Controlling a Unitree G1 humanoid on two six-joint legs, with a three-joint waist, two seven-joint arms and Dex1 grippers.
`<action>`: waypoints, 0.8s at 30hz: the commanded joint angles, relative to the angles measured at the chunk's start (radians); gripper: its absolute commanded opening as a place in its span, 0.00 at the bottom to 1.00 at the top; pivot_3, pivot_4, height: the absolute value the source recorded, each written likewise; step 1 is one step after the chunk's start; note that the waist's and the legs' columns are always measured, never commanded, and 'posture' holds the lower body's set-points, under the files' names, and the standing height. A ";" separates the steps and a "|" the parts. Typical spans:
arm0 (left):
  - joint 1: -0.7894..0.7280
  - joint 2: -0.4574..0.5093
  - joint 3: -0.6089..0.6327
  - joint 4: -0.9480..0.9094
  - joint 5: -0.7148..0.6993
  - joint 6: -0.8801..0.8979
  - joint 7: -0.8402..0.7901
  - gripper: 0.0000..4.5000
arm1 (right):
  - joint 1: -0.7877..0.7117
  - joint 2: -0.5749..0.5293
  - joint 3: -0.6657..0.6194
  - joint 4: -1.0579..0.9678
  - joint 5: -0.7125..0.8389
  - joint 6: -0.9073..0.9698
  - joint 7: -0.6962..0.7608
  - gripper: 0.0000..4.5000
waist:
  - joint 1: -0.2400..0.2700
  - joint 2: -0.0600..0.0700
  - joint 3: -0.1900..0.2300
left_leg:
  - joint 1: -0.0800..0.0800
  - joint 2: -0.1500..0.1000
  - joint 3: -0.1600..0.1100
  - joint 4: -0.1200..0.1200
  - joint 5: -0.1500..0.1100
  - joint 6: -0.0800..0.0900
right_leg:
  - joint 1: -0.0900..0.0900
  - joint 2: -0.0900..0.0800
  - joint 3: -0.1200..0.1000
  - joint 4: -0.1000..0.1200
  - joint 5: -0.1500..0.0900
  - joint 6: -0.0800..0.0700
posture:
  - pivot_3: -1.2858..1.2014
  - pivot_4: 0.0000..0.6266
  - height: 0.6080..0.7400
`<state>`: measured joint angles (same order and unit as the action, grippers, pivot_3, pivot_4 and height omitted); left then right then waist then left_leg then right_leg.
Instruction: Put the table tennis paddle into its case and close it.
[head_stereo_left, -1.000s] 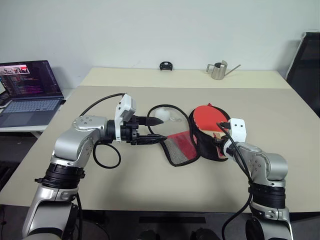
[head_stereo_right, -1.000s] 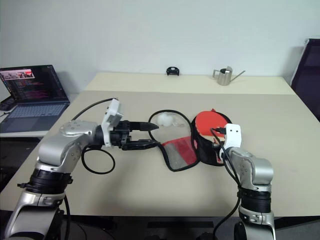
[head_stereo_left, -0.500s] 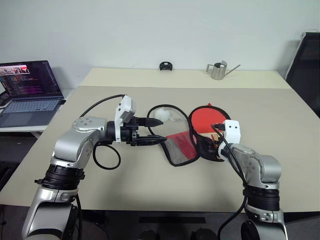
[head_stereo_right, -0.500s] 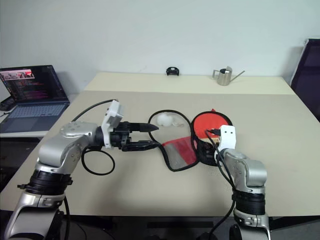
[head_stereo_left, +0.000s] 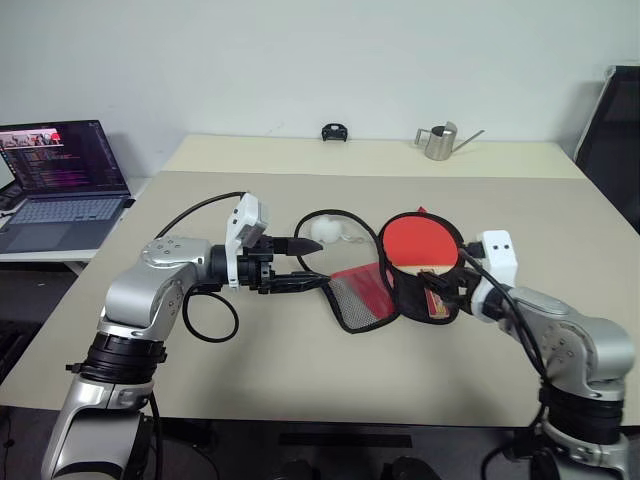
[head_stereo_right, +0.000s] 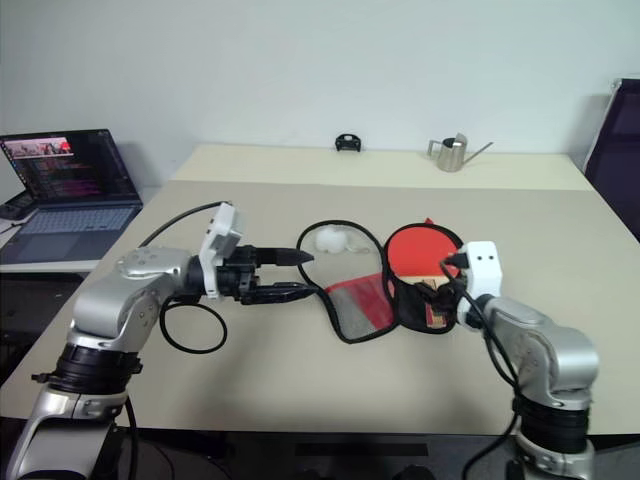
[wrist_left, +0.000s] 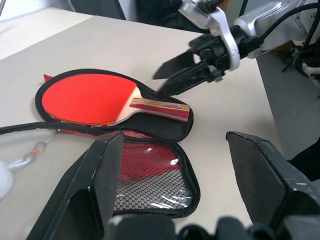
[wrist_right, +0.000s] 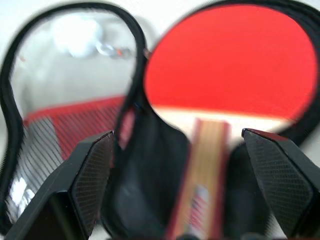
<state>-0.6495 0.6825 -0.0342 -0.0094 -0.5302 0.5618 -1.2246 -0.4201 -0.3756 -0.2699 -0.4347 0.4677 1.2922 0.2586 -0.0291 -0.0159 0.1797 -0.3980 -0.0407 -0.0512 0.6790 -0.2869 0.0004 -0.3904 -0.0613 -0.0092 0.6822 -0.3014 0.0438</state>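
The table tennis paddle (head_stereo_left: 418, 243) lies red face up in the black half of the open case (head_stereo_left: 397, 297), its striped wooden handle (wrist_left: 160, 105) pointing toward me. The case's red mesh flap (head_stereo_left: 358, 293) is folded out to the left, with its black zip edge looping back to a white pull charm (head_stereo_left: 327, 229). My right gripper (wrist_left: 167, 80) hangs open just behind the handle's end, holding nothing. My left gripper (head_stereo_left: 318, 262) points right at the flap's left edge, open, with one finger above that edge and one below.
An open laptop (head_stereo_left: 60, 180) sits on a side table at the left. At the far edge of the table stand a metal watering can (head_stereo_left: 437, 142) and a small black object (head_stereo_left: 334, 131). A black chair (head_stereo_left: 612, 140) is at the right.
My right gripper has opened, let go of the paddle handle and drawn back to the right. The paddle stays in the case. The left arm has not moved.
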 joint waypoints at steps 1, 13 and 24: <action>-0.008 0.008 0.025 -0.029 -0.011 -0.008 0.003 0.79 | 0.013 -0.049 -0.030 -0.025 0.040 -0.027 0.058 0.70 | 0.000 0.000 0.000 | 0.000 0.000 0.000 0.000 0.000 0.000 | 0.000 0.000 0.000 0.000 0.000 0.000 | 0.52 0.24 1.00; 0.063 0.036 0.078 -0.034 0.007 -0.005 0.092 0.79 | -0.009 -0.215 -0.040 -0.012 0.125 -0.166 0.267 0.00 | -0.002 0.000 0.000 | 0.001 0.001 0.000 0.000 0.000 0.001 | 0.001 -0.001 0.000 0.000 0.000 0.000 | 0.52 0.24 1.00; 0.112 -0.041 0.101 0.071 0.199 -0.110 0.428 0.79 | -0.076 -0.389 -0.005 0.108 0.130 -0.359 0.471 0.00 | 0.000 0.000 0.000 | 0.001 0.001 0.000 0.000 0.000 0.001 | 0.001 -0.002 0.000 0.000 0.000 0.000 | 0.52 0.24 1.00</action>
<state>-0.5360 0.6516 0.0460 0.0644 -0.3548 0.4735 -0.8499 -0.4657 -0.7460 -0.2708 -0.3187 0.5742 0.9673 0.6978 -0.0292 -0.0161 0.1798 -0.3970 -0.0402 -0.0516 0.6793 -0.2872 0.0009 -0.3893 -0.0634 -0.0094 0.6819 -0.3014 0.0438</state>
